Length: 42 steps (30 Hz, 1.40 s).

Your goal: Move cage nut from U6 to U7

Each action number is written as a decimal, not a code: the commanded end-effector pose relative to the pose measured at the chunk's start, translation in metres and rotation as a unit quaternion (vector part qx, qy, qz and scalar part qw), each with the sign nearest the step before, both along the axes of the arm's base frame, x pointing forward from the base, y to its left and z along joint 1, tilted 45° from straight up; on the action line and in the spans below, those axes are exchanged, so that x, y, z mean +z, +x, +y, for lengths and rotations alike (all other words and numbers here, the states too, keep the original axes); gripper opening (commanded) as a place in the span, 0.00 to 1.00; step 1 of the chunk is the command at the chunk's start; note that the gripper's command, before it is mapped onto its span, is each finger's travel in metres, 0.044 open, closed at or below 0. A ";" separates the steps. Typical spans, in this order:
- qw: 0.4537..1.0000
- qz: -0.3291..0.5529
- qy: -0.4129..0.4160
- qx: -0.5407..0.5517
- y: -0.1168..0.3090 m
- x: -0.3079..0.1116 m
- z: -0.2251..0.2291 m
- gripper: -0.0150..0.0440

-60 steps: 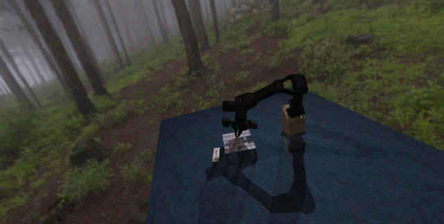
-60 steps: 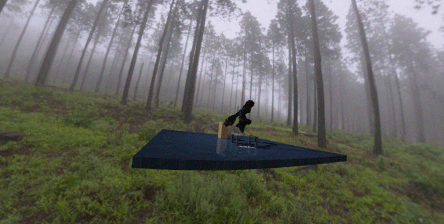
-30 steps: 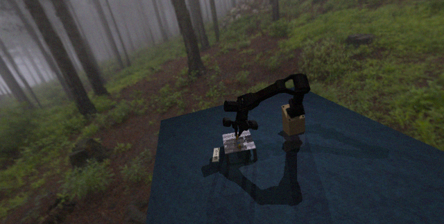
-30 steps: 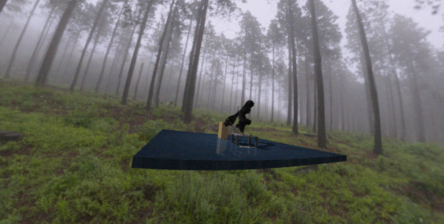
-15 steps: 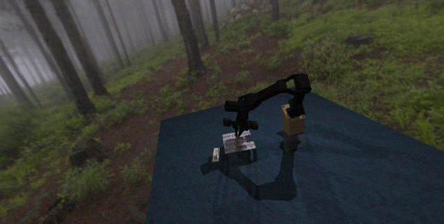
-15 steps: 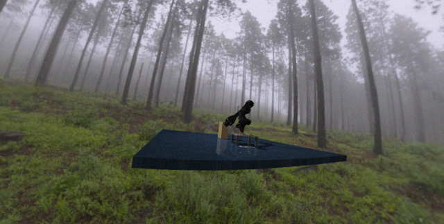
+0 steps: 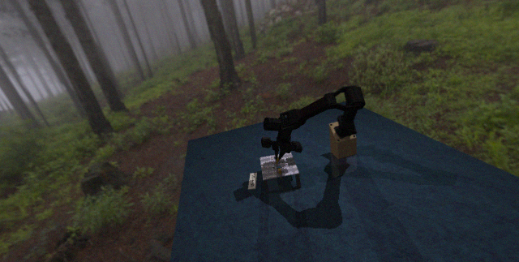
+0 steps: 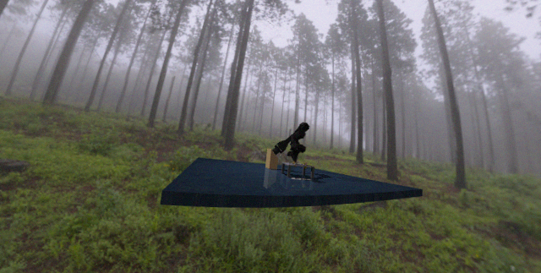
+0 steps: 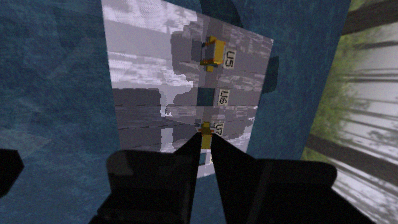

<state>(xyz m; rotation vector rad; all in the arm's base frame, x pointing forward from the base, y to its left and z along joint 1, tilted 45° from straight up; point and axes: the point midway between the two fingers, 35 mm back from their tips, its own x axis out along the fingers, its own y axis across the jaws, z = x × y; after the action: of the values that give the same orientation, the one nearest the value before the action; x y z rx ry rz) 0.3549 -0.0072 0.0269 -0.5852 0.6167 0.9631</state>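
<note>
The jaws (image 7: 277, 159) (image 8: 295, 161) are nearly closed and pinch a small yellow nut (image 9: 206, 135). It is at the U7 spot on the shiny rail plate (image 7: 268, 169) (image 9: 135, 65). I can't tell if its wings are open underneath. The hole marked U6 (image 9: 205, 97) has no nut in it. The other yellow nut (image 7: 280, 171) (image 9: 215, 52) sits by the label "U5" (image 9: 229, 59). A white tag (image 7: 252, 181) lies on the blue worktop (image 7: 215, 221) (image 8: 237, 184); its writing is too small to read.
</note>
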 end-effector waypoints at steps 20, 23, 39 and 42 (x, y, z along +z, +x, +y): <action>1.000 -0.006 -0.003 -0.011 -0.002 -0.001 0.001 0.30; 1.000 -0.007 -0.003 -0.012 -0.002 -0.002 0.001 0.30; 1.000 -0.012 -0.005 -0.017 -0.004 -0.002 0.002 0.30; 1.000 -0.013 -0.005 -0.018 -0.004 -0.002 0.002 0.30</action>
<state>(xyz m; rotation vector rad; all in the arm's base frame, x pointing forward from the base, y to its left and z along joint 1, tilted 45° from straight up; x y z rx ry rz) 0.3513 -0.0053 0.0256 -0.5936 0.6048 0.9238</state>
